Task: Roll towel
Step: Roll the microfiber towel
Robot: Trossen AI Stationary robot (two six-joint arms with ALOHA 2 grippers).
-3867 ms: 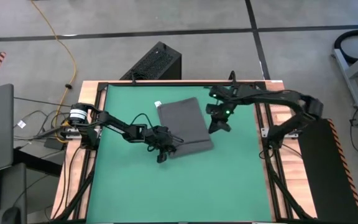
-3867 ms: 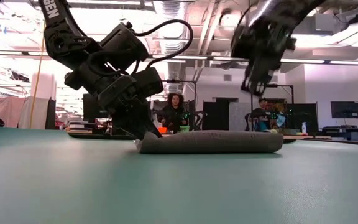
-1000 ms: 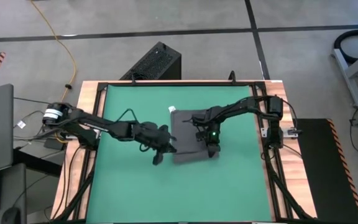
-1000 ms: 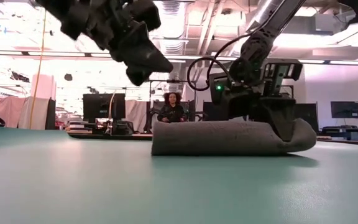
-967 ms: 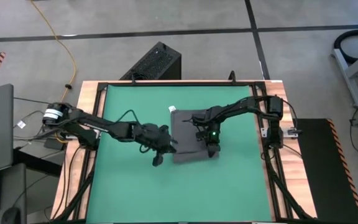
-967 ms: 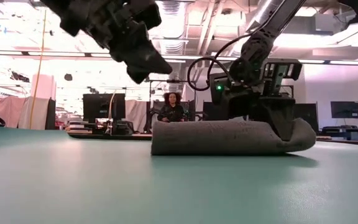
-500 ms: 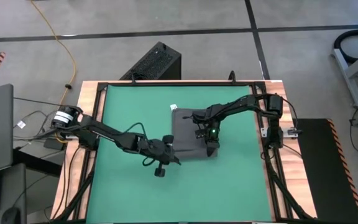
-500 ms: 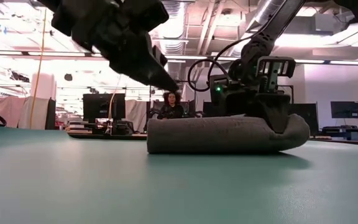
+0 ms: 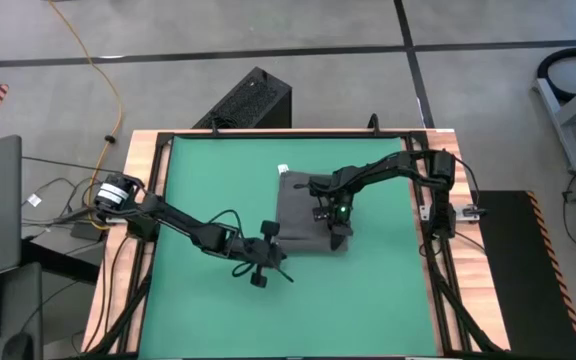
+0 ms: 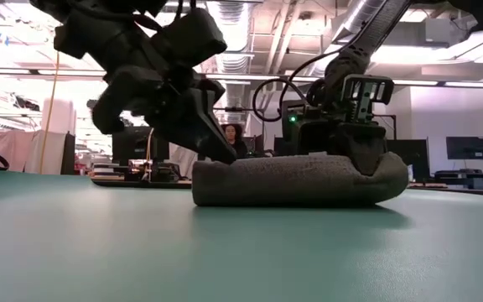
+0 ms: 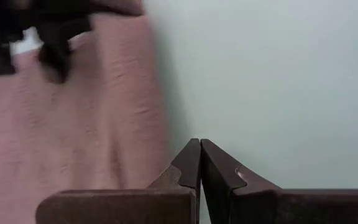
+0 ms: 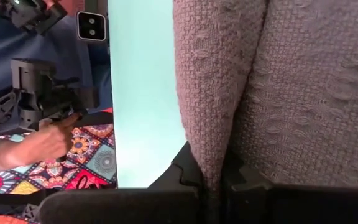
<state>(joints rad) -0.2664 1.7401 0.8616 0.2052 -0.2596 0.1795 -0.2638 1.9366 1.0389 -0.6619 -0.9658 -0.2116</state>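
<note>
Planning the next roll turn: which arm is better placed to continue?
Likely right: its gripper is shut on the dark grey cloth towel fold. Left gripper, shut, holds nothing beside it.

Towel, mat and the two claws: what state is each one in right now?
Towel: partly rolled, near edge lifted and folded over.
Right gripper: shut on towel, pinching a fold of it.
Left gripper: shut, holding nothing, tips at the towel's left end.
Mat: flat, covering the table.

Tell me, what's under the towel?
The towel lies on the green mat. The right gripper pinches its edge. Whether anything hides beneath the folds cannot be seen.
</note>
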